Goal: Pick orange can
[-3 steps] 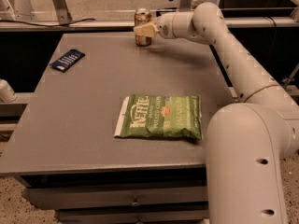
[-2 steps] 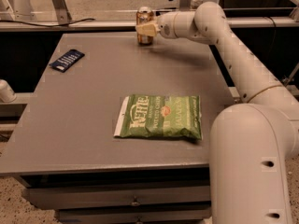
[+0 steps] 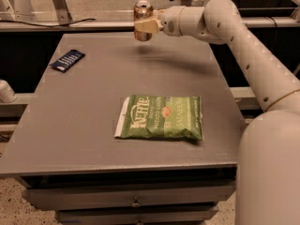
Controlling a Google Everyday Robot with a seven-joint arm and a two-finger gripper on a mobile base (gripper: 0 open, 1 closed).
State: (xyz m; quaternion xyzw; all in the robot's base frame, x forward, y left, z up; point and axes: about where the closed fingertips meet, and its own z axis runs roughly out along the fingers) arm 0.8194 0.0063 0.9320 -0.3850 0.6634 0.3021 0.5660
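Observation:
The orange can is a small copper-orange can with a silver top rim. It is held upright in the air above the far edge of the grey table. My gripper is shut on the can from the right side, with a cream finger across its lower body. The white arm reaches in from the right. A soft shadow of the can lies on the table below it.
A green chip bag lies flat at the middle right of the table. A flat dark-blue packet lies at the far left. Metal frame legs and rails stand behind the table. Drawers sit below the front edge.
The can has risen off the table's far edge in my gripper and now hangs higher in the air. The bag and packet have not moved.

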